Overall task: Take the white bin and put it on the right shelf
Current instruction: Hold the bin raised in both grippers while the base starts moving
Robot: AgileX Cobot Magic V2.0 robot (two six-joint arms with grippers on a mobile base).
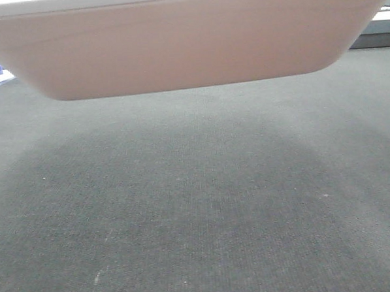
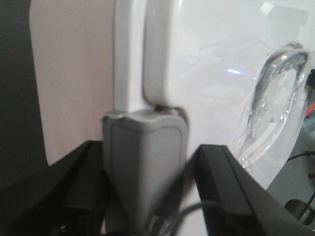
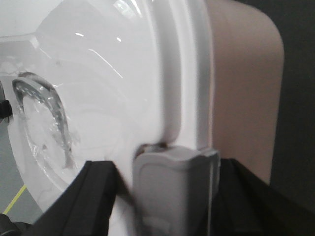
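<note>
Fingers of left gripper (image 2: pixel 147 169) and right gripper (image 3: pixel 166 172) pinch grey clips (image 2: pixel 142 142) on the white bin (image 1: pixel 190 45), so both arms should move together and keep it level.

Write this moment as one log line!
phase: hold | pale pinkish-white plastic bin: off grey carpet | left end effector: on grey clasp | right end effector: on other clasp | shelf: unseen
</note>
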